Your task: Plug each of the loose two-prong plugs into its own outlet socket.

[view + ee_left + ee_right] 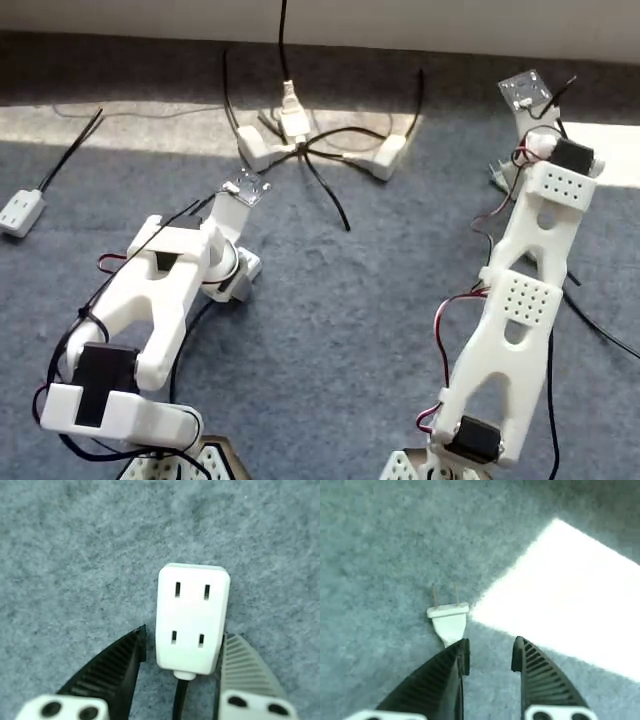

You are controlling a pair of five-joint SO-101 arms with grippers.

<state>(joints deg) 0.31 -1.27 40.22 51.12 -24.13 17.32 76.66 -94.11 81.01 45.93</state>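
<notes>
Step in hand, as we read it: right gripper [491,642] picks up the plug [448,619] while left gripper [185,634] steadies the outlet socket [192,615].

Right jaws: apart, holding nothing. The plug lies flat on the carpeted surface [380,540], just ahead of one jaw tip and off to that side of the gap. Its prongs point away from the jaws. We'd shift sideways until the plug body sits between the jaws, then close on the body, not the prongs.

Left jaws: apart, straddling the socket. The pale jaw touches one side and the black one sits just beside the other. Slots face up and the cord runs back between the jaws. We'd close square on the sides so it can't twist.

Count:
- **Socket blocks:** four. One is between the left jaws, then far block [255,150] and second far block [385,157] well ahead, and side block [20,212] well off to the side.
- **Plugs:** two we can make out. What looks like the second plug [292,118] lies between the two far blocks.
</notes>
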